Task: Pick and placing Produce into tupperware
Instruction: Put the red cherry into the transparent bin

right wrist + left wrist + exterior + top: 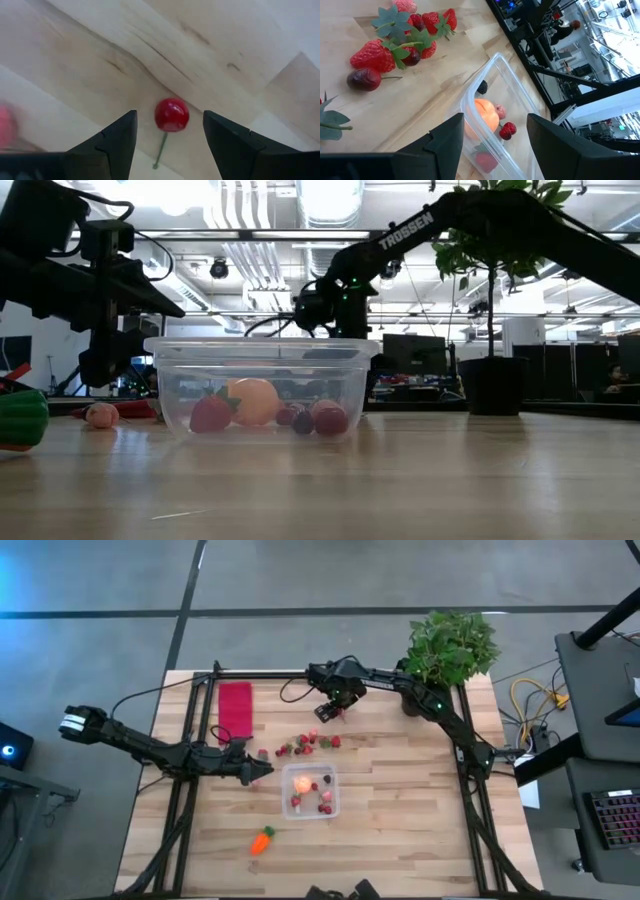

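Observation:
The clear tupperware [311, 791] sits mid-table, holding a pale orange round fruit [302, 783] and a few red berries. More strawberries and dark berries [306, 745] lie scattered behind it. The carrot [262, 840] lies near the front edge. My left gripper [262, 770] hovers open at the tupperware's left rim [470, 95], with the fruit [486, 114] showing between its fingers. My right gripper [330, 715] is open, pointing down behind the scattered berries. A red cherry [171, 114] with a green stem lies on the wood between its fingers, untouched.
A red cloth [236, 708] lies at the far left of the table and a potted plant [450, 645] stands at the far right corner. The black frame rails [190, 740] run along both sides. Bare wood shows to the right of the tupperware.

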You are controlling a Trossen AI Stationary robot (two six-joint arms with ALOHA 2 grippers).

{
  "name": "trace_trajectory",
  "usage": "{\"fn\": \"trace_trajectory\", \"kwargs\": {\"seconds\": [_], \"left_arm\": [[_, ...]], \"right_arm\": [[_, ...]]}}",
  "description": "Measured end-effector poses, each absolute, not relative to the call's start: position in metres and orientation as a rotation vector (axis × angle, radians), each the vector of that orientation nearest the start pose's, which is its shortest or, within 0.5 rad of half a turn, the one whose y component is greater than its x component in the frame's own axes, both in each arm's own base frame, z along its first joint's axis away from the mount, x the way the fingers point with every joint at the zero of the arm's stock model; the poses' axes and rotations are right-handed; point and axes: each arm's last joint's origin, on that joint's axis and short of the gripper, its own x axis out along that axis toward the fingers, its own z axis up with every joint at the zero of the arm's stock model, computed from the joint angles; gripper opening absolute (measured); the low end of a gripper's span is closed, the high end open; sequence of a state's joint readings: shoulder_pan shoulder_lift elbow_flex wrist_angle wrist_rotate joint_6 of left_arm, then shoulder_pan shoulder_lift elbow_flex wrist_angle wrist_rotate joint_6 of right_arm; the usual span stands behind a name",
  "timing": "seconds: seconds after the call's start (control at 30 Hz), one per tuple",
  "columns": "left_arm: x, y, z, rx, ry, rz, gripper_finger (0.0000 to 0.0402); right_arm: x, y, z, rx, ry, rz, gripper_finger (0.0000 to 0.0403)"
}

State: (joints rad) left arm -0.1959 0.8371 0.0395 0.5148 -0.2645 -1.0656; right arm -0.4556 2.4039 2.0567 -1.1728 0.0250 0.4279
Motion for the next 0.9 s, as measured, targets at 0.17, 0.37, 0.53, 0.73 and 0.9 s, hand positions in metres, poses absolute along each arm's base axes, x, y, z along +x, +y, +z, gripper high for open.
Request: {"fn": "trace_trajectory", "kwargs": {"seconds": [0.17, 0.37, 0.53, 0.73, 0.9], "left_arm": [[0.1478, -0.0216, 0.1394, -0.985, 0.213, 0.206, 0.0203], [0.1478, -0.0216, 0.1393, -0.984, 0.213, 0.207, 0.0203], [0.1478, -0.0216, 0.1393, -0.984, 0.213, 0.207, 0.0203], [0.1478, -0.0216, 0.1393, -0.984, 0.212, 0.208, 0.0203], [0.1478, -0.0215, 0.1393, -0.984, 0.212, 0.208, 0.0203]], "right_arm": [[0.4221, -0.2082, 0.1563, 0.658, 1.413, -0.698, 0.0217], [0.4222, -0.2083, 0.1567, 0.653, 1.413, -0.695, 0.0172], [0.4224, -0.2085, 0.1567, 0.651, 1.411, -0.695, 0.012], [0.4225, -0.2085, 0.1567, 0.65, 1.409, -0.695, 0.0078], [0.4231, -0.2066, 0.1585, 0.647, 1.407, -0.692, 0.0069]]}}
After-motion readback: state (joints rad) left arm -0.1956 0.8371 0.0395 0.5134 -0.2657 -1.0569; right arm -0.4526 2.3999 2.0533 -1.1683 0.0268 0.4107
